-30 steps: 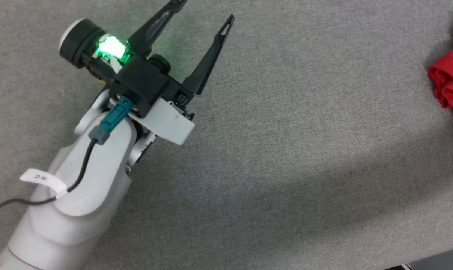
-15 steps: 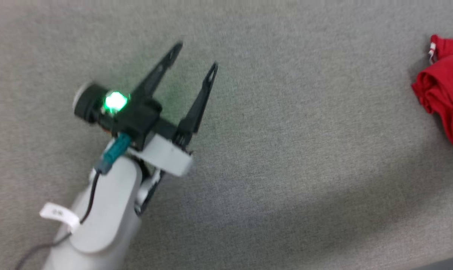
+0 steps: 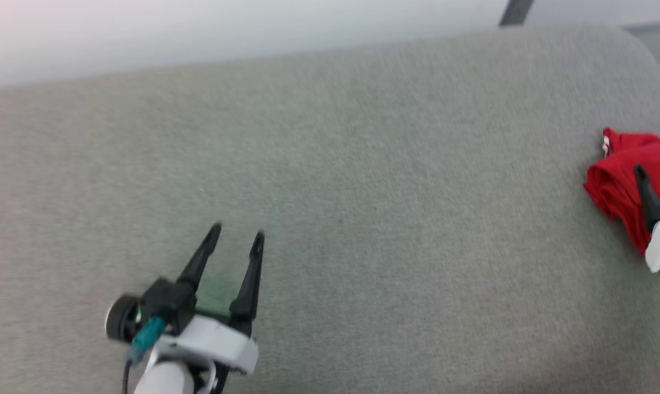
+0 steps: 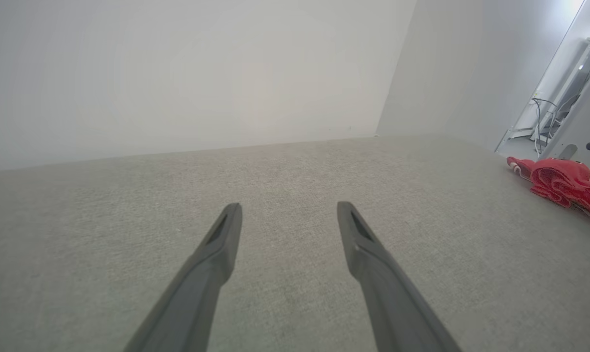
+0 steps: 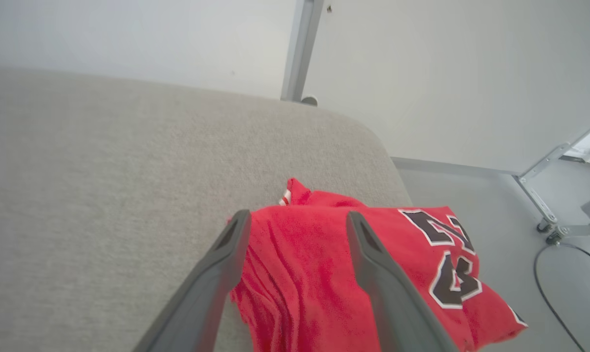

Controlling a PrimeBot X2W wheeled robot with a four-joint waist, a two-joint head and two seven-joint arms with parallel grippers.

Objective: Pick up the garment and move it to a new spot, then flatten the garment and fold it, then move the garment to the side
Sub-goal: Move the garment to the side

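The garment (image 5: 422,264), a red jersey with a black white-outlined number, lies bunched at the right end of the grey table (image 3: 362,164). It reaches past the table's right edge in the right wrist view. My right gripper (image 5: 298,217) hovers over it, open, its two fingers apart with red cloth showing between them and nothing gripped. One right finger (image 3: 648,200) crosses the garment (image 3: 614,180) at the head view's right edge. My left gripper (image 3: 237,232) stands open and empty over bare table at the lower left, far from the garment (image 4: 563,183). The left gripper (image 4: 290,208) points along the surface.
A pale wall (image 3: 253,33) runs behind the table's far edge. The table's rounded right corner (image 5: 373,137) drops to a grey floor with a metal frame on castors (image 5: 544,195) and a dark cable (image 5: 544,274).
The whole head view has shifted, so the camera has moved; the wall now shows. My right gripper's finger has come into that view over the garment. The left gripper stays open.
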